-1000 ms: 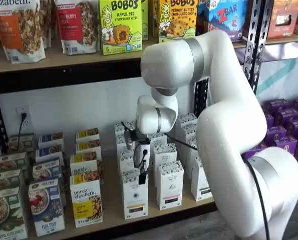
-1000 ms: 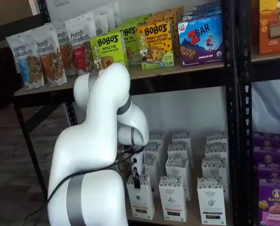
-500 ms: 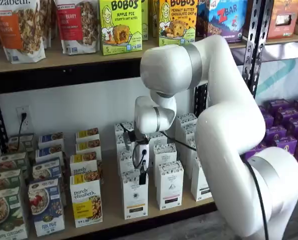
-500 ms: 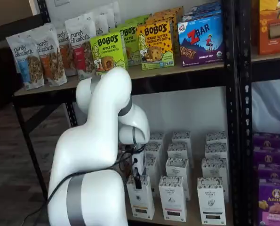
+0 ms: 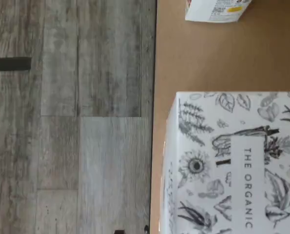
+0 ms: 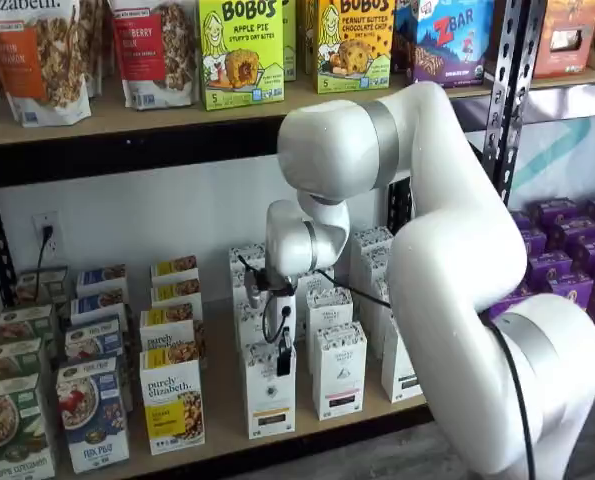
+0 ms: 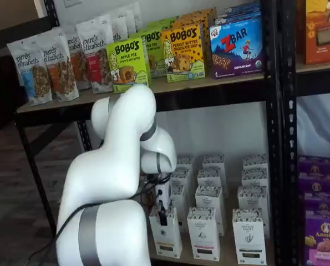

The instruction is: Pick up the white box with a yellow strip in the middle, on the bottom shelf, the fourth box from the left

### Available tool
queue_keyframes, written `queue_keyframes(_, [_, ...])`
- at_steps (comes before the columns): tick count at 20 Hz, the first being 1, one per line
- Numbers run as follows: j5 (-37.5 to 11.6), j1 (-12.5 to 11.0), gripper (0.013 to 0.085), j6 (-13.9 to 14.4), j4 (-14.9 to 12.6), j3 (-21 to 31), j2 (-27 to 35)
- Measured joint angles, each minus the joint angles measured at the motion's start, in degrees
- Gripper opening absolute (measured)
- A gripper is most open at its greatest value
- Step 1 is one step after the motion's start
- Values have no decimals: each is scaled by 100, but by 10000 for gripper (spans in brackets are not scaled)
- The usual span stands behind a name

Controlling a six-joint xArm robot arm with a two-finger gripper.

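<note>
Where the wrist view looks down, the white box (image 5: pixel 232 161) shows its leaf-patterned top, standing at the front edge of the bottom shelf (image 5: pixel 203 58), grey floor (image 5: pixel 71 117) beyond. In a shelf view, the gripper (image 6: pixel 283 362) hangs at the top of the white box (image 6: pixel 270 395), front carton of its row on the bottom shelf (image 6: pixel 222 400); fingers side-on, grip unreadable. In a shelf view, gripper (image 7: pixel 162 215) sits at the white box (image 7: pixel 166 235) top; still cannot tell.

"THE ORGANIC" on white box (image 5: pixel 232 165)
</note>
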Motion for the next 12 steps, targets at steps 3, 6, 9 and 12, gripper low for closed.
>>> queue_keyframes(3, [-58, 9, 850, 35, -34, -47, 77])
queue_keyframes(6, [-107, 6, 850, -22, 25, -75, 129])
queue_keyframes(9, [-111, -13, 850, -45, 32, -108, 176])
queue_keyframes(12, [-204, -26, 850, -93, 66, -103, 208])
